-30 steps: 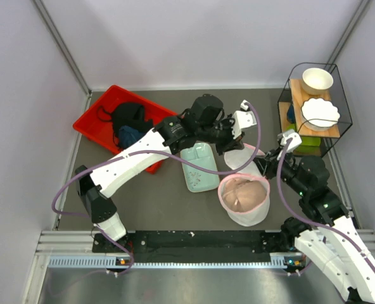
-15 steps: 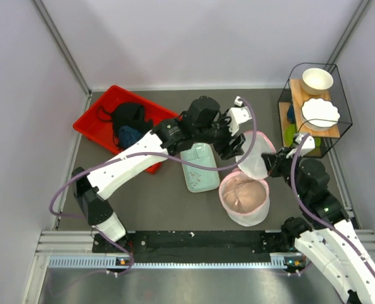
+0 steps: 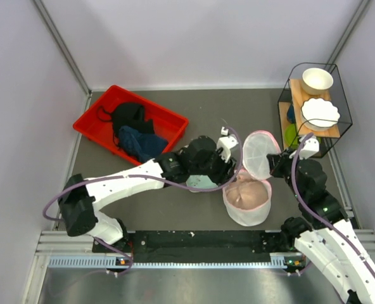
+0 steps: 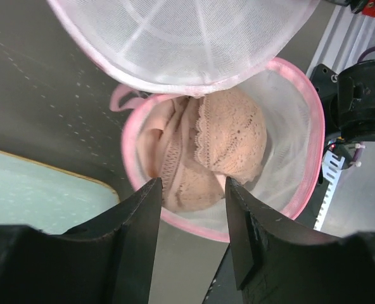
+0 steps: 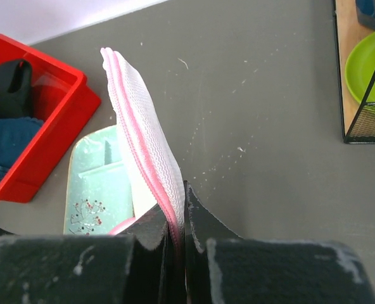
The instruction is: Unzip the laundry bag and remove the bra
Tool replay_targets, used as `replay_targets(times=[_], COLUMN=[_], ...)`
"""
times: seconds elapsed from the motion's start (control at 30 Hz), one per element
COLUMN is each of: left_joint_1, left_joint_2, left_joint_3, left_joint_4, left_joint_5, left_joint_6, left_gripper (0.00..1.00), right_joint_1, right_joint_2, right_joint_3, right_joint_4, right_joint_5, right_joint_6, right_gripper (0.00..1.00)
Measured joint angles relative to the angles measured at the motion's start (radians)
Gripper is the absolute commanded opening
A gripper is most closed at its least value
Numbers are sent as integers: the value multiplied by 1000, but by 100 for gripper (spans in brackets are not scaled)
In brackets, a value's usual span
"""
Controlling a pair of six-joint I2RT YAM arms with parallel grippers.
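The laundry bag (image 3: 246, 215) stands upright on the counter (image 3: 194, 120), between 4 and 5 o'clock from its middle in the top view and near the mint tray (image 5: 92, 177). The bag is unzipped: its round mesh lid (image 3: 258, 154) is raised at the 12 o'clock side, and the bra (image 4: 222, 142) lies crumpled inside the open drum. The right fingers (image 5: 154, 229) are pressed tight on the pink rim of this lid and hold it on edge, while the left fingers (image 4: 143, 215) stand half apart with nothing between them, over the opening near its 9 o'clock rim.
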Motion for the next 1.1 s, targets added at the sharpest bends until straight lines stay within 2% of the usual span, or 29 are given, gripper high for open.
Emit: replay_targets(times=[0.17,0.37,0.47,0.53,0.57,0.87,0.97,1.1], left_joint_1=[-59,-84,-92,-101,-107,-121,-100,-72], left_joint_2=[95,243,283,311,328,356,284,111], left_joint_3=[-8,74,84,104,123,227,225,211], left_joint_4=[74,80,80,69,59,-43,-99,-122], left_joint_5=[-30,-30,-31,-33,-32,-26,-33,-75], left_joint_6=[-113,-208,-234,-249,-255,-225,-196,-150], left_gripper=[50,54,50,32,0,0,0,0], right_joint_1=[0,0,0,0,0,0,0,0], right_joint_2=[29,31,29,29,29,10,0,-3], right_joint_3=[6,6,6,6,6,6,6,6], right_joint_4=[-12,-15,-16,-17,-18,-34,-38,-38], right_joint_5=[-1,-6,-5,-5,-5,0,8,15], right_joint_6=[0,-1,-1,-1,-1,-1,-1,0], right_gripper=[0,0,0,0,0,0,0,0])
